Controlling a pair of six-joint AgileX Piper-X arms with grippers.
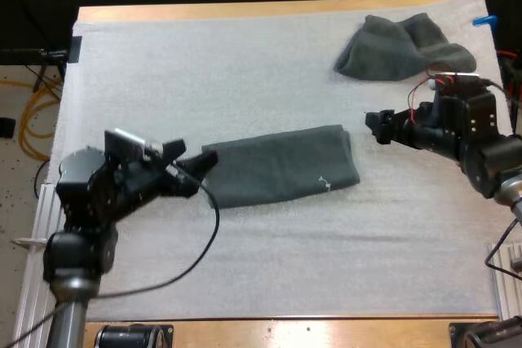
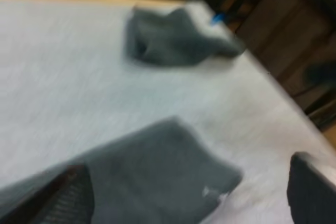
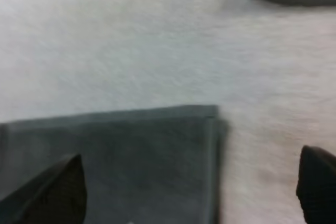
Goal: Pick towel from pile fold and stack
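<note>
A dark grey-green towel (image 1: 281, 169), folded into a long flat strip, lies across the middle of the white mat. My left gripper (image 1: 196, 162) is at its left end, open, fingers wide apart over the cloth (image 2: 157, 171). A short way off the strip's right end, my right gripper (image 1: 376, 128) hovers open and holds nothing. Its view looks down on the towel's far right corner (image 3: 157, 150). A crumpled towel (image 1: 404, 48) sits at the mat's far right, and shows beyond the folded one (image 2: 173, 38) from the left wrist.
The white mat (image 1: 245, 63) covers nearly all of the wooden table (image 1: 245, 11). Its far left and the near strip in front of the towel are bare mat. The table's right edge runs close behind my right arm.
</note>
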